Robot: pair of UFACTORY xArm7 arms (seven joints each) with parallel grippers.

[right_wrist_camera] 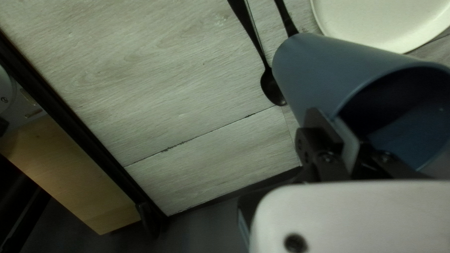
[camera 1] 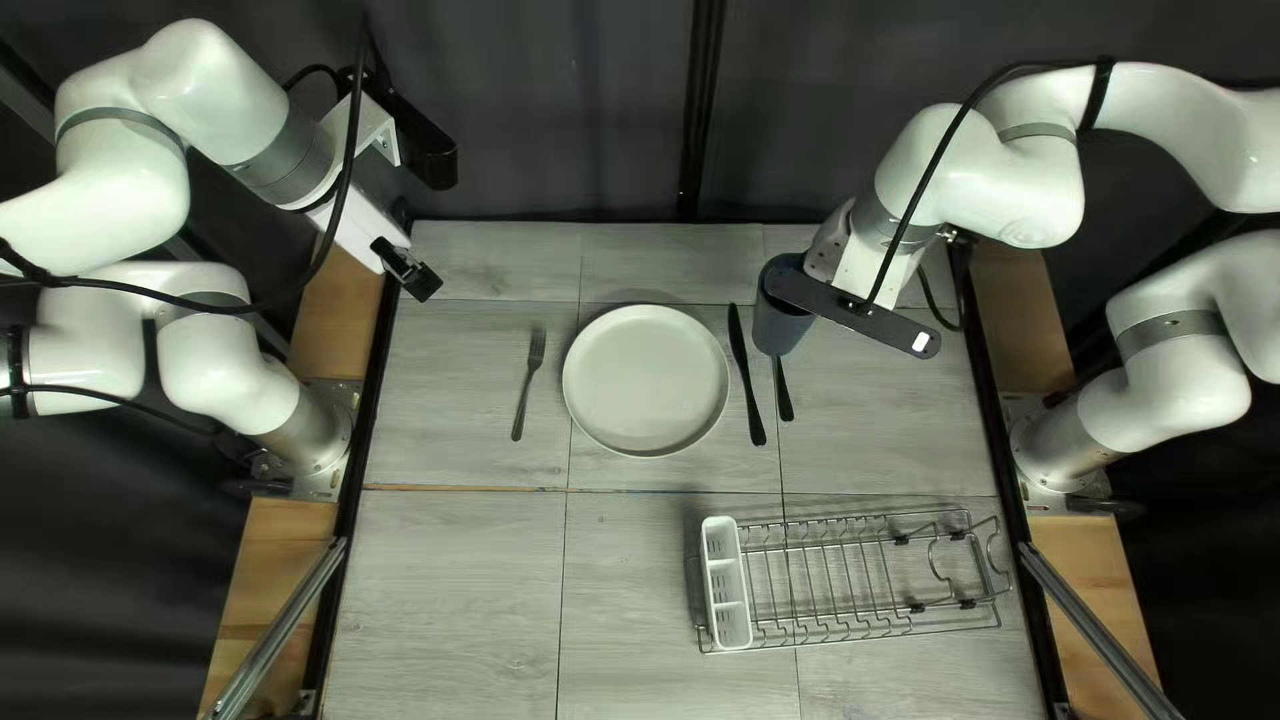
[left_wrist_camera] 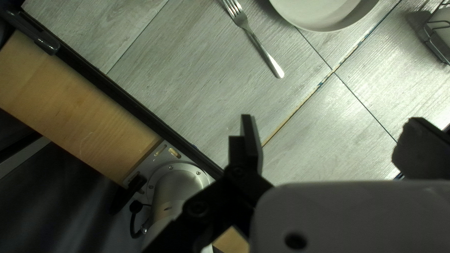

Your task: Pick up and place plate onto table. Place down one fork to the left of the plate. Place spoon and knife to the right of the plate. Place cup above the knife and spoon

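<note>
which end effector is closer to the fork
Left. In the top left view, the left end effector hangs near the table's left edge, to the fork's upper left; the right end effector is across the plate, at the cup.

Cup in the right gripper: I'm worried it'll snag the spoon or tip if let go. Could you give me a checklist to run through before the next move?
1. Right fingers closed on the wall of the cup: ok.
2. Cup resting on the table: cannot tell.
3. Cup free of the spoon: cannot tell; in the top left view it hides the spoon's bowl.
4. Spoon and knife right of the plate: ok.
5. Fork left of the plate: ok.
6. Left fingers open and away from the fork and plate: ok.
</note>
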